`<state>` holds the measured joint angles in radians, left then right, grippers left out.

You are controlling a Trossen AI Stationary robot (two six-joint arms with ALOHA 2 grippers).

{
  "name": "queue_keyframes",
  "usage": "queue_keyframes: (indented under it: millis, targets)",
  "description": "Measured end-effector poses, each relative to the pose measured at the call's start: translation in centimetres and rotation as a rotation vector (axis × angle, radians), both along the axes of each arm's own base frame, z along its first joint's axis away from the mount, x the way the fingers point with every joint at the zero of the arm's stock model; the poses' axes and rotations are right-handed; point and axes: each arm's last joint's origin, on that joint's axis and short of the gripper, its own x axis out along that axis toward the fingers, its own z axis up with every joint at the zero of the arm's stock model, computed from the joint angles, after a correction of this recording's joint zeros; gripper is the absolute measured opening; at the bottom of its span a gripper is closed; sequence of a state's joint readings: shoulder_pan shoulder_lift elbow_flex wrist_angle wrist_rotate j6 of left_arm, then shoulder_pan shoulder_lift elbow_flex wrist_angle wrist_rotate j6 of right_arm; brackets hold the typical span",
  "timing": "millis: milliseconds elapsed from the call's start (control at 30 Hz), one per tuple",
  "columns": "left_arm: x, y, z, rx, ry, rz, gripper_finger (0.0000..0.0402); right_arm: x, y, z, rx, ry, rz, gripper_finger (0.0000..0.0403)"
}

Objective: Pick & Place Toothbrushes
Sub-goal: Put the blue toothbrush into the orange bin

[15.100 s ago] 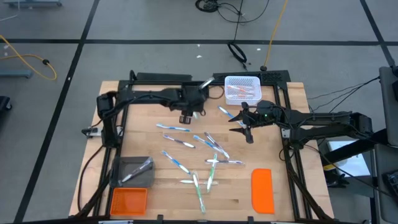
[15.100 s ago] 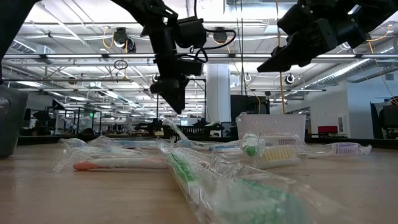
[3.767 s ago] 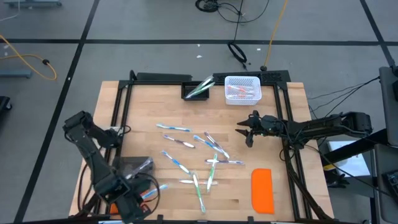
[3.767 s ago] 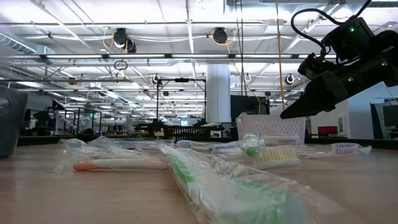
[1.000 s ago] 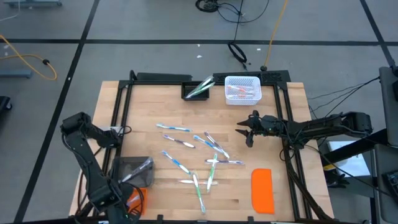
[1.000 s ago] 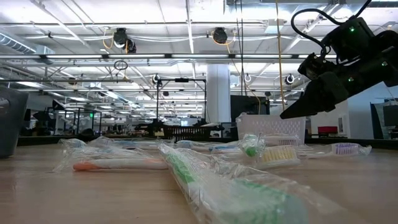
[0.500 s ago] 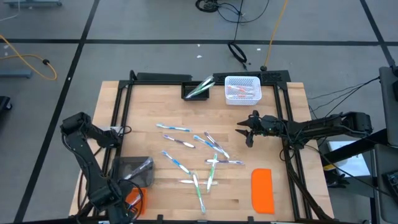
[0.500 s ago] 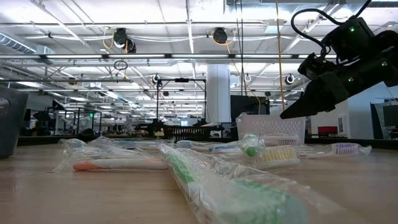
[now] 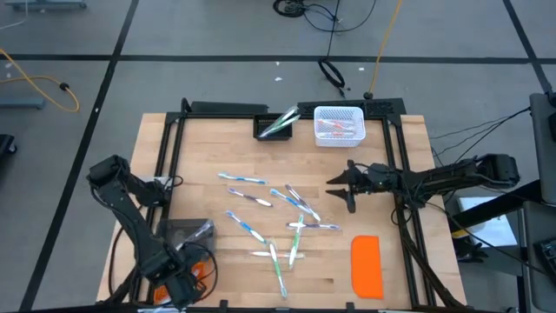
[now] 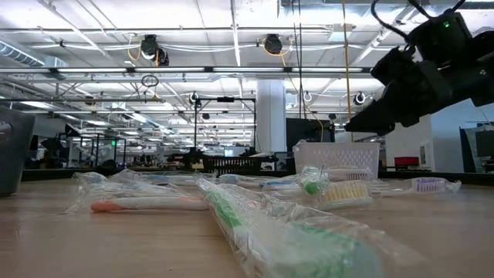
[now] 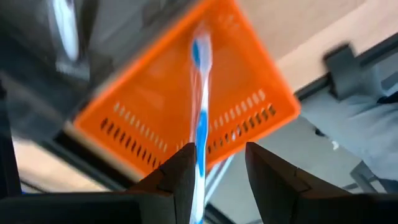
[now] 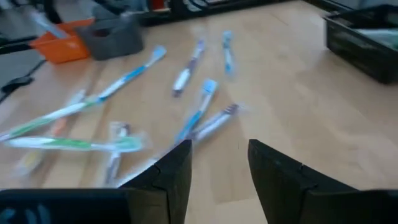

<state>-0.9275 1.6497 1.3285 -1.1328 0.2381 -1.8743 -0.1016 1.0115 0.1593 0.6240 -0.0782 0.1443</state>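
Note:
Several wrapped toothbrushes [image 9: 278, 213] lie flat and scattered mid-table, also seen in the low view [image 10: 231, 205] and the right wrist view [image 12: 199, 112]. My left gripper [image 9: 178, 283] hovers open at the near left corner, over the orange basket [image 11: 186, 106]. A blue-and-white toothbrush [image 11: 200, 118] runs lengthwise between its fingers, close to one of them. My right gripper [image 9: 340, 193] is open and empty above the table, to the right of the scattered toothbrushes [image 12: 217, 168]. My left gripper is open with the blue-and-white toothbrush's handle [image 11: 200, 155] lying along the inner face of one finger [image 11: 183, 177]. I cannot tell whether it touches that finger. The other finger stands clear of it. The brush points down into the orange basket.
A grey bin [image 9: 187, 235] holding a toothbrush sits just beyond the orange basket. A white basket [image 9: 337, 124] and a black bin [image 9: 276, 126], both with toothbrushes, stand at the far edge. A flat orange lid [image 9: 367, 265] lies near right. A black frame borders the table.
My left gripper has moved a long way from the far middle of the table to over the orange basket, and its arm has folded. My right gripper has come down and turned a bit. The toothbrushes on the table have stayed where they were.

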Motion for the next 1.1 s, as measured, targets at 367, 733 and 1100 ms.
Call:
queue_keyframes:
  millis: [367,733,1100]
  targets:
    - [2.8,2.6,-0.1,0.169,-0.2,-0.062,0.0143,3.3,3.1,1.4,-0.051,0.017,0.137,0.0119]
    - [4.9,4.7,-0.1,0.296,-0.31,-0.072,0.0143,10.0,4.6,1.7,-0.153,0.232,0.164,0.0118]
    - [6.1,6.1,0.0,0.426,-0.396,-0.13,0.0143,15.0,4.3,0.9,-0.181,0.417,0.138,0.0118]
